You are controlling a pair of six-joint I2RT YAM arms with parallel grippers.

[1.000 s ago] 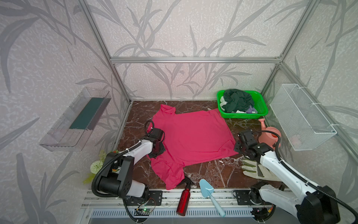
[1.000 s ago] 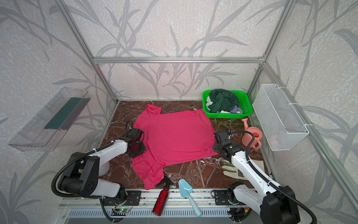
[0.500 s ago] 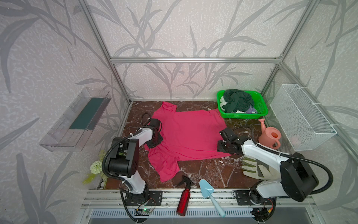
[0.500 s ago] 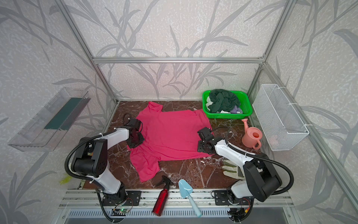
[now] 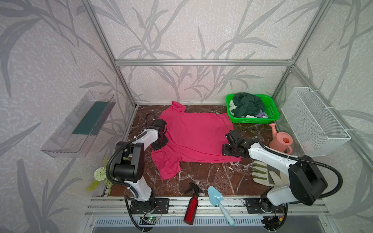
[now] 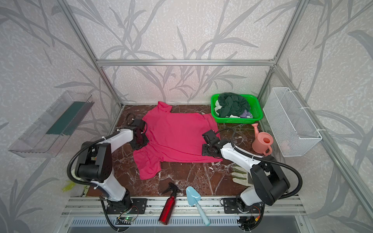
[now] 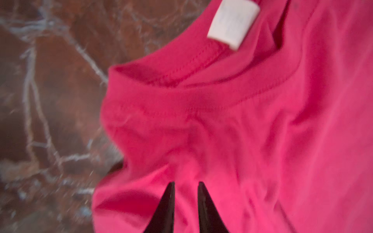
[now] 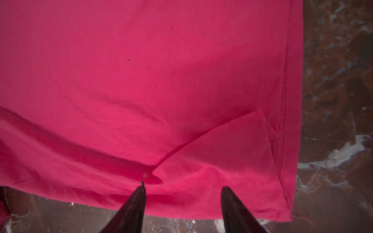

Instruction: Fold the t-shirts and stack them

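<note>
Pink tee (image 5: 193, 137) in pinch of left gripper (image 7: 186, 184); right gripper (image 8: 183, 187), near glove and watering can, agape

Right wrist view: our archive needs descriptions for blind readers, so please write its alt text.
A pink tee lies spread out and fills most of the frame, with a small flap folded over near one corner. The right gripper holds its two dark fingers apart over the tee's edge, and brown marble table shows beside it.

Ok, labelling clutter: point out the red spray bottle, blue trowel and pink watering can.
Red metal spray bottle (image 5: 190, 209), in a top view, its body.
Pale blue plastic trowel (image 5: 215, 196), in a top view, its blade.
Pink plastic watering can (image 5: 279, 144), in a top view, its body.
</note>
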